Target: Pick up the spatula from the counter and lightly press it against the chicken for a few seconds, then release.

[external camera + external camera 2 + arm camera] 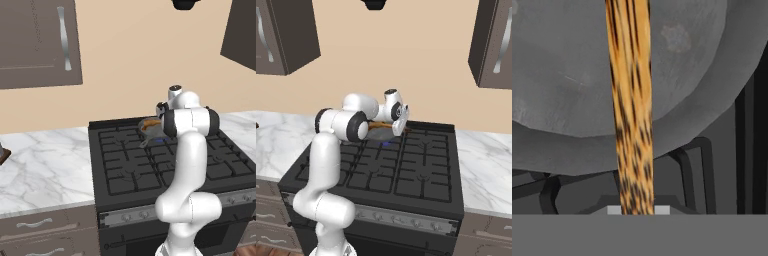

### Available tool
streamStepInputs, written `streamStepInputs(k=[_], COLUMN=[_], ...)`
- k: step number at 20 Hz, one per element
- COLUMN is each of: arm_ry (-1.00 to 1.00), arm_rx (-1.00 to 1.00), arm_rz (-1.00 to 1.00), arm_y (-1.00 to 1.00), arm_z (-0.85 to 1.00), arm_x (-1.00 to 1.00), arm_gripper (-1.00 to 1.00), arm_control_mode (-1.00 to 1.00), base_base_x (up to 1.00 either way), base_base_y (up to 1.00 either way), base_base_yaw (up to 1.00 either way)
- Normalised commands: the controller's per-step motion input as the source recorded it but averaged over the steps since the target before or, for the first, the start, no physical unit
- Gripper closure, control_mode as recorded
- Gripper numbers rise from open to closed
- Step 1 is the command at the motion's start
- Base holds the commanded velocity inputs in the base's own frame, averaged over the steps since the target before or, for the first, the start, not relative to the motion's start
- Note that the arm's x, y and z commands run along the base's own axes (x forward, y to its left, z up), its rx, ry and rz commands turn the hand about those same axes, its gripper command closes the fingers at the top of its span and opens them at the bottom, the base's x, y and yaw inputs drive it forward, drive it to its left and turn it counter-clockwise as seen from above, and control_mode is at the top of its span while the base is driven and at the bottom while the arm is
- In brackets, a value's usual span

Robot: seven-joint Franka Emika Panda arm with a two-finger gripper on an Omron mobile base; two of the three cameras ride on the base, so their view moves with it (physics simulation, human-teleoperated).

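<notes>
White glossy arm (190,165) w/ dark joint bands, rounded segments.

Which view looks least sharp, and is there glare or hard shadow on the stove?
Hand view: least sharp, the spatula smeared, the pan blotchy. Left base view: even light, no glare on the stove. Right base view: same flat light, no hard shadow.

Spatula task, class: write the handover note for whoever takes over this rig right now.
Tool: shut on the spatula, with the handle between its tips.
Spatula: off the counter, reaching out over the grey pan at the rear of the stove.
Done: pick-up.
Left: press lightly on the chicken, hold a few seconds, release. Whether the blade touches the chicken yet cannot be told.
</notes>
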Motion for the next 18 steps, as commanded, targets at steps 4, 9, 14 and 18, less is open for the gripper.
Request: streamStepInputs(k=[4,9,14,18], arm_ry=[0.0,0.0,0.0,0.0], arm_rx=[0.0,0.0,0.0,0.0], arm_rz=[0.01,0.0,0.0,0.0], arm_y=[0.0,0.0,0.0,0.0], arm_z=[-0.04,-0.07,-0.07,-0.08], arm_x=[0.0,0.0,0.0,0.0], arm_gripper=[1.0,1.0,1.0,1.0], arm_control_mode=[-1.0,-1.0,-1.0,-1.0], base_base_x=[0.0,0.0,0.0,0.0], base_base_y=[0.0,0.0,0.0,0.0], base_base_yaw=[0.0,0.0,0.0,0.0])
